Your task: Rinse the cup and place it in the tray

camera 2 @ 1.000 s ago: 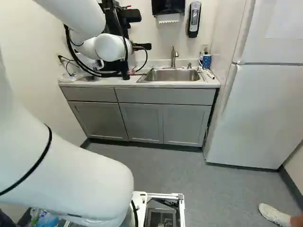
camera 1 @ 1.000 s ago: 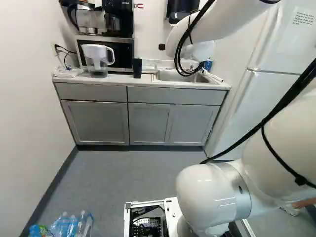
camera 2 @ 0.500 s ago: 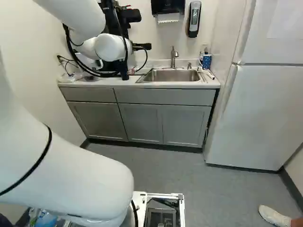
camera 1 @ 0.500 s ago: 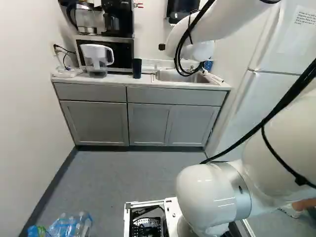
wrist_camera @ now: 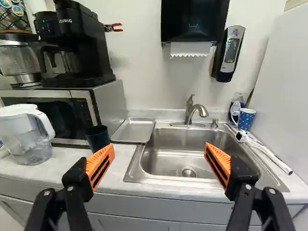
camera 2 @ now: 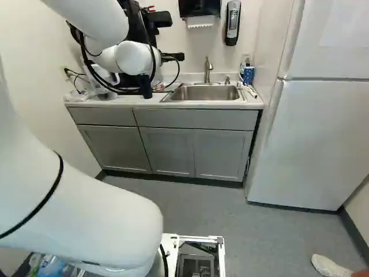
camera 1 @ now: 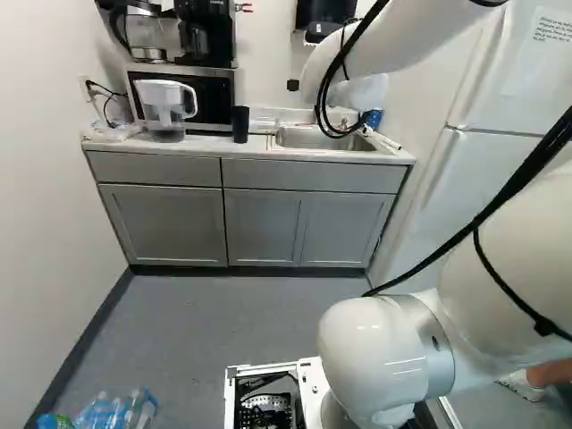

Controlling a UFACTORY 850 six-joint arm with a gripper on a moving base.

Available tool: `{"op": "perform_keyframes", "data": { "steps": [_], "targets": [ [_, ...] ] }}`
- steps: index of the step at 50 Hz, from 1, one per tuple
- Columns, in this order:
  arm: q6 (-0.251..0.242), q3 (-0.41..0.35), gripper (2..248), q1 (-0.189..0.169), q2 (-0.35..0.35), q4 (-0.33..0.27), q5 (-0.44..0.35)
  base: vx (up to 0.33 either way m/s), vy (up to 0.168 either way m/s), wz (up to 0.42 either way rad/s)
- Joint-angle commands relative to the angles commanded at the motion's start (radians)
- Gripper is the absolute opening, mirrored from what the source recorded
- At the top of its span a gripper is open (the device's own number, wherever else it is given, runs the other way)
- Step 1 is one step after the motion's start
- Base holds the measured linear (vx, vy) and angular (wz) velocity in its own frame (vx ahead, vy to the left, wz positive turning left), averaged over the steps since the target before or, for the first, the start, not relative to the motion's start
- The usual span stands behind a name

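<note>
The dark cup [wrist_camera: 97, 138] stands on the bench [wrist_camera: 67, 163], just left of the tray [wrist_camera: 134, 130], which the wrist view shows best. The claw [camera 2: 138, 82] is wide open. Right of the sink [wrist_camera: 183, 151] sits a blue dotted cup [wrist_camera: 246, 118], hidden less there than in the left base view.

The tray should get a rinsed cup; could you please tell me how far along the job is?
Nothing looks done: the tray holds no cup and no water shows at the faucet. Nothing is in hand: the gripper is open. The black cup stands by the tray, the blue cup by the sink; I cannot tell which is meant. Picking up, rinsing and placing seem left.
</note>
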State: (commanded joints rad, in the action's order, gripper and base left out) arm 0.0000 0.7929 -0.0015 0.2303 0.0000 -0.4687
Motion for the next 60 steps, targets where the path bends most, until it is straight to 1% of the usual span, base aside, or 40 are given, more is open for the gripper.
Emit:
{"op": "perform_keyframes", "data": {
  "steps": [40,60],
  "targets": [
    [0.000,0.000,247,0.000,0.000,0.000,0.000,0.059,-0.095,0.011],
    [0.000,0.000,247,0.000,0.000,0.000,0.000,0.064,-0.083,0.124]
  ]
}}
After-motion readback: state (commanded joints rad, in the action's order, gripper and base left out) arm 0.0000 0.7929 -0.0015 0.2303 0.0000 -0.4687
